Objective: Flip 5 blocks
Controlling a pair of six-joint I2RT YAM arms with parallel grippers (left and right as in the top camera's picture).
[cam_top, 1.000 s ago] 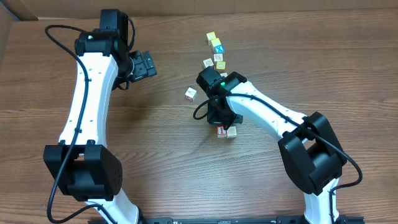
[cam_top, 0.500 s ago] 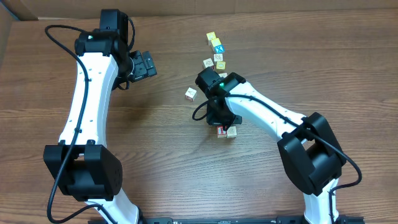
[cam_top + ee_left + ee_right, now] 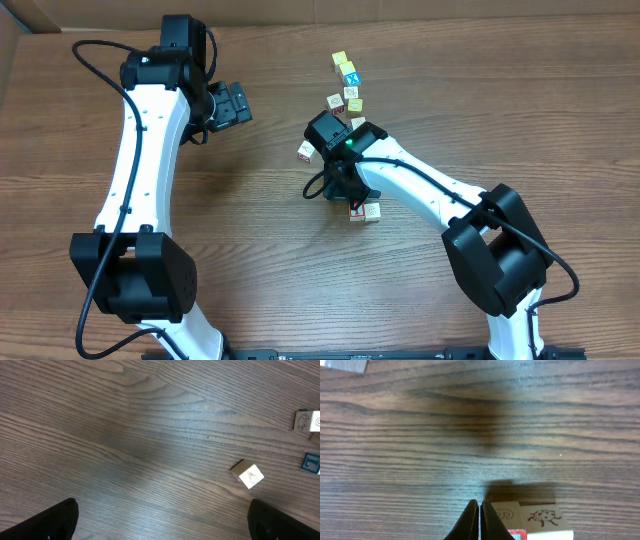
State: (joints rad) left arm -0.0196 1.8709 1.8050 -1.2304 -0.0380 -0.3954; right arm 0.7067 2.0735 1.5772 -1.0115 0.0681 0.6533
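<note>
Two pale blocks sit side by side below my right arm: one with a red face and one with a ladybird drawing. In the right wrist view they are the curl-marked block and the ladybird block. My right gripper is shut and holds nothing, its tips just left of that pair. A single cream block lies to the upper left. My left gripper hangs open over bare wood, far from the blocks.
A loose cluster of cubes lies at the back: a yellow-topped one, a blue-topped one and pale ones. Two of these cubes show at the right edge of the left wrist view.
My right gripper has shifted a little left and away from the two side-by-side blocks, staying shut. The left arm has not moved.
</note>
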